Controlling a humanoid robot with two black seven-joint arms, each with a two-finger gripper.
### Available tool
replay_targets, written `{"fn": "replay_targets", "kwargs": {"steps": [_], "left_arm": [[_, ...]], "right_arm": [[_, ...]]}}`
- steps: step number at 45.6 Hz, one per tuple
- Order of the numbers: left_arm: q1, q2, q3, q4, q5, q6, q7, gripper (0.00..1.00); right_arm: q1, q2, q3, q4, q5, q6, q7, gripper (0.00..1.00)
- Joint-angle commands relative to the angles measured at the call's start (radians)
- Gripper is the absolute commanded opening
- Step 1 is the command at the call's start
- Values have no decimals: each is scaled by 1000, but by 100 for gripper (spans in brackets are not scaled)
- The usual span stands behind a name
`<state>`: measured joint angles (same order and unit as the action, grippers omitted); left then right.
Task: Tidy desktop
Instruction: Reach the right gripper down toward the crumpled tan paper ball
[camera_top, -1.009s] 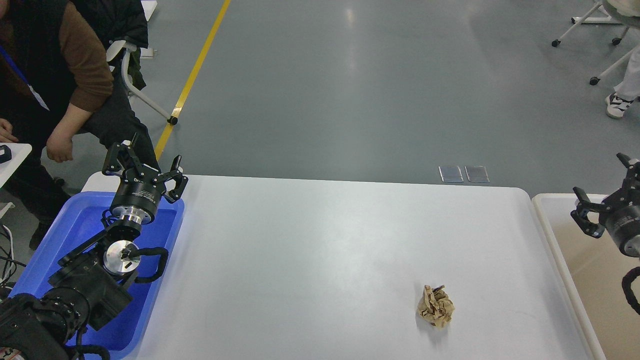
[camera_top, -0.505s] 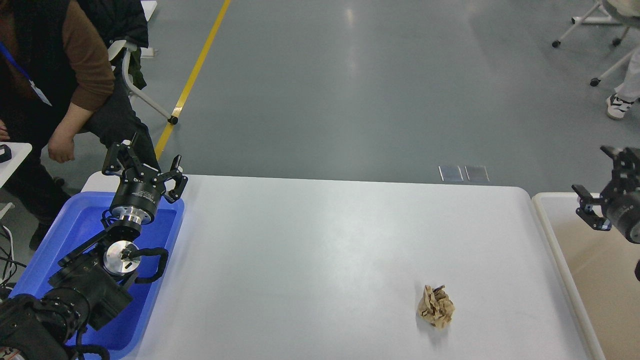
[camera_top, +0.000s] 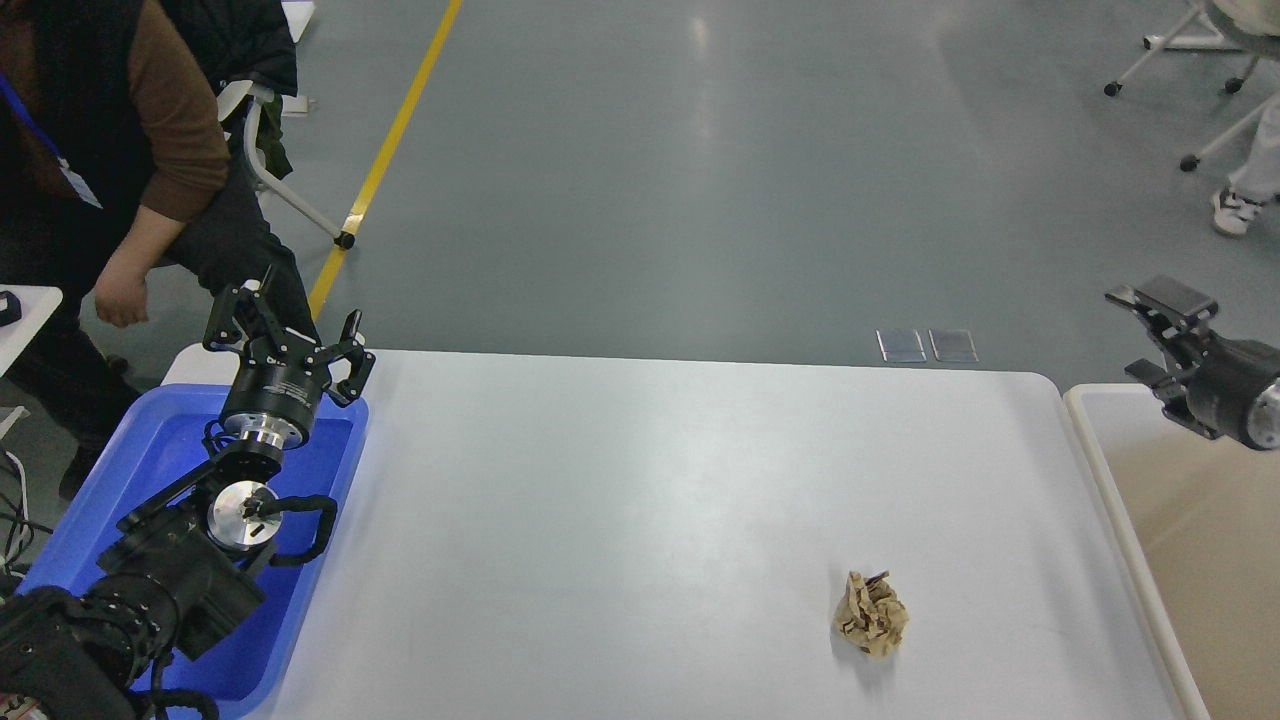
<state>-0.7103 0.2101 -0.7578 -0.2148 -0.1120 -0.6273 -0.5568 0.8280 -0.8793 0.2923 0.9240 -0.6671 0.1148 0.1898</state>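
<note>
The white-grey desktop (camera_top: 640, 470) fills the middle of the head view. A crumpled brown paper ball (camera_top: 871, 613) lies on it at the front right. My left gripper (camera_top: 285, 325) is open and empty, held above the far end of the blue tray (camera_top: 110, 490), well left of the ball. My right gripper (camera_top: 1142, 335) is open and empty, raised above the gap between the desktop's far right corner and the beige bin (camera_top: 1200, 570). It is well behind and to the right of the ball.
A person (camera_top: 110, 150) in a brown sleeve sits close beyond the blue tray at the far left. A small white table edge (camera_top: 25, 310) is at the left border. Wheeled chair legs (camera_top: 1200, 110) stand on the grey floor at the far right.
My right gripper has shifted slightly and turned so that its fingers point left toward the desktop. The left arm and the paper ball have not moved.
</note>
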Motion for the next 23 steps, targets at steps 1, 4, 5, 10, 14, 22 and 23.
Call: {"fn": "replay_targets", "kwargs": {"steps": [1,4,5,10,14,22,23], "left_arm": [[0,0,0,0,0,0,0,100],[0,0,0,0,-2,0,0,100],[0,0,0,0,0,0,0,100],[0,0,0,0,0,0,0,100],[0,0,0,0,0,0,0,100],[0,0,0,0,0,0,0,100],[0,0,0,0,0,0,0,100]], "right_arm": [[238,-17,-375,85,-115,3,2,100],[273,-17,-412,133,-181,6,2,100],[283,-17,-420,147,-207,8,2,100],[309,-17,-449,223,-348,19,2,100],[319,-23,-453,292,-434,35,2,100],[327,-50,-467,443,-483,80,3,100],[327,-50,-473,456,-488,86,3,100]]}}
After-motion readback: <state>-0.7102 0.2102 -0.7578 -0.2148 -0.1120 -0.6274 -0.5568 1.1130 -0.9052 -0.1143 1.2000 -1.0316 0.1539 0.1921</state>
